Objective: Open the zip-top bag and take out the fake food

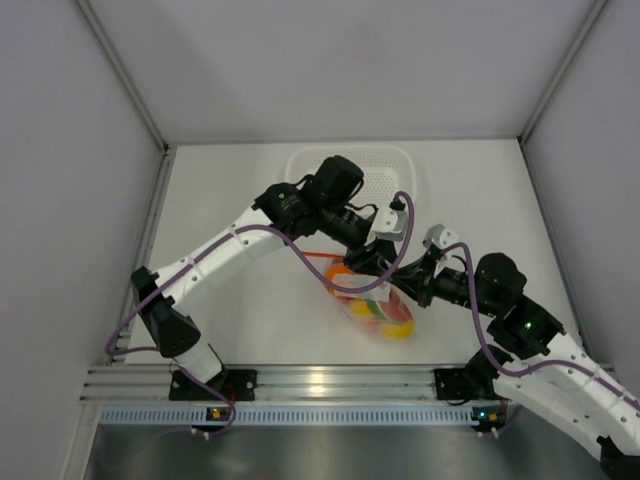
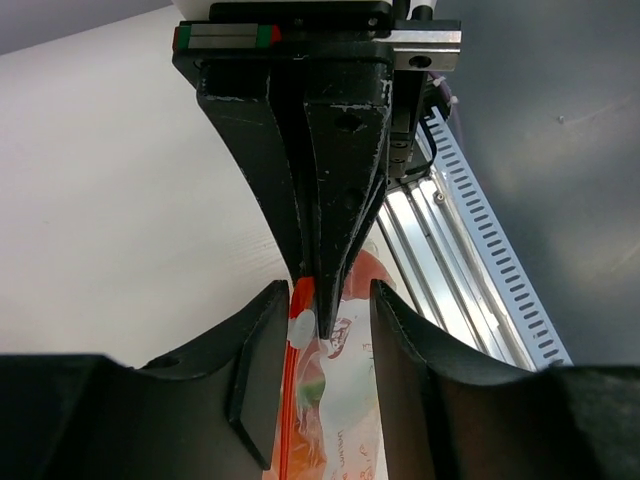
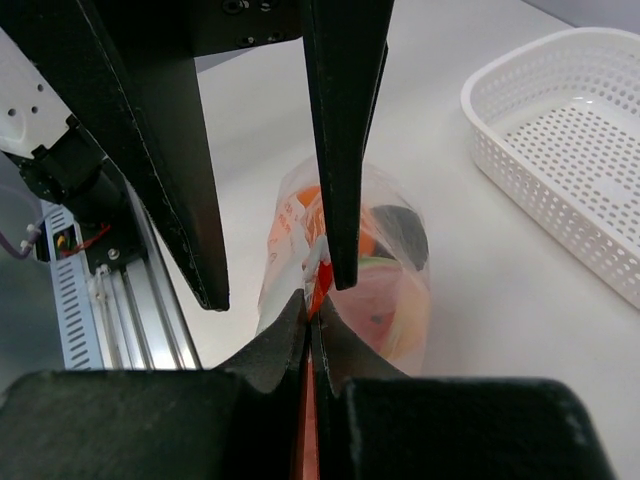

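The zip-top bag [image 1: 372, 305] hangs above the white table near the front, with the fake food [image 1: 392, 322] showing red, orange, yellow and green through it. My right gripper [image 3: 311, 305] is shut on the bag's orange-red zip strip [image 3: 318, 283] at one end of the mouth. My left gripper [image 2: 322, 335] is open, its fingers [image 2: 262, 370] straddling the bag's mouth [image 2: 345, 410] without closing on it. In the top view the left gripper [image 1: 366, 277] and right gripper [image 1: 400, 286] meet over the bag. Food [image 3: 392, 268] fills the pouch below.
A white perforated basket [image 1: 352, 168] stands behind the bag, also in the right wrist view [image 3: 560, 150]. An aluminium rail [image 1: 320, 383] runs along the near table edge. Grey walls close in the left, back and right sides.
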You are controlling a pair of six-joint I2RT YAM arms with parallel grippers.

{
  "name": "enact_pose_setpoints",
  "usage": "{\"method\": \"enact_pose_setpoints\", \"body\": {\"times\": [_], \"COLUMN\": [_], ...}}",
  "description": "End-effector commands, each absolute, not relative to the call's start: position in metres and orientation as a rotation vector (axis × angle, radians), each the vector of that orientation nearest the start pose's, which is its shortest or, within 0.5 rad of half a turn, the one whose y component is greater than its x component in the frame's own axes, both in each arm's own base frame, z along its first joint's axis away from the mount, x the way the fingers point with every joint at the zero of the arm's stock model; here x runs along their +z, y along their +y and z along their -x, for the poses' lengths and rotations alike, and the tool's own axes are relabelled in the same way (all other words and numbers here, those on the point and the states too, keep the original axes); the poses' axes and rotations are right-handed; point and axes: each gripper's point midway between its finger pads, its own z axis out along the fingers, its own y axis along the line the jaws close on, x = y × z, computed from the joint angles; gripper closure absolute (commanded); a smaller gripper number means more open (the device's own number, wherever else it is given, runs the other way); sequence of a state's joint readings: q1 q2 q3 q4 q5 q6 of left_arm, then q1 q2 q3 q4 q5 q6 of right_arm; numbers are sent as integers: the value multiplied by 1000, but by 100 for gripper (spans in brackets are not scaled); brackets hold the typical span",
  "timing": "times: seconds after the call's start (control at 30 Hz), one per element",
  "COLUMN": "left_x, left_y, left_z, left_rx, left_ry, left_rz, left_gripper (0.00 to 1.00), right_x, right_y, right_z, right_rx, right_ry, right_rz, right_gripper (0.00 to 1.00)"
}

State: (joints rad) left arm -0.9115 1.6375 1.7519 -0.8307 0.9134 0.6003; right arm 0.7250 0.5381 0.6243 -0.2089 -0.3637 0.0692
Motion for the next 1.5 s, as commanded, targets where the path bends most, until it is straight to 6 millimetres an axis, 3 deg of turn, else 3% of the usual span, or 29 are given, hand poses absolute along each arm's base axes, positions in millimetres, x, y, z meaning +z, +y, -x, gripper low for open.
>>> {"method": "enact_pose_setpoints", "body": {"times": [0.0, 0.47, 0.57, 0.6, 0.67, 0.7, 0.93, 1.2, 1.27, 1.47], "left_x": [312, 313, 311, 309, 307, 305, 294, 282, 272, 244], "left_y": [-397, -402, -400, -400, -398, -398, -392, -369, -354, -314], "left_z": [-154, -165, -164, -164, -161, -161, -165, -191, -203, -240], "left_rx": [-1163, -1115, -1115, -1117, -1127, -1125, -1102, -1071, -1079, -988], "left_ry": [1198, 1218, 1219, 1221, 1219, 1220, 1265, 1353, 1411, 1644], "left_rz": [-1828, -1814, -1818, -1822, -1827, -1831, -1829, -1771, -1735, -1598], "left_gripper": [56, 49, 62, 75, 83, 99, 100, 100, 100, 100], "right_x": [295, 287, 288, 288, 288, 288, 298, 298, 300, 298], "right_y": [225, 228, 225, 225, 224, 224, 210, 191, 171, 142], "right_z": [-150, -141, -144, -144, -144, -145, -158, -168, -181, -191], "right_rx": [900, 922, 904, 903, 901, 898, 854, 804, 733, 618], "right_ry": [1428, 1417, 1420, 1419, 1418, 1419, 1409, 1424, 1442, 1493], "right_rz": [834, 883, 867, 865, 860, 855, 693, 544, 396, 256], "right_gripper": [100, 100, 100, 100, 100, 100, 100, 100, 100, 100]}}
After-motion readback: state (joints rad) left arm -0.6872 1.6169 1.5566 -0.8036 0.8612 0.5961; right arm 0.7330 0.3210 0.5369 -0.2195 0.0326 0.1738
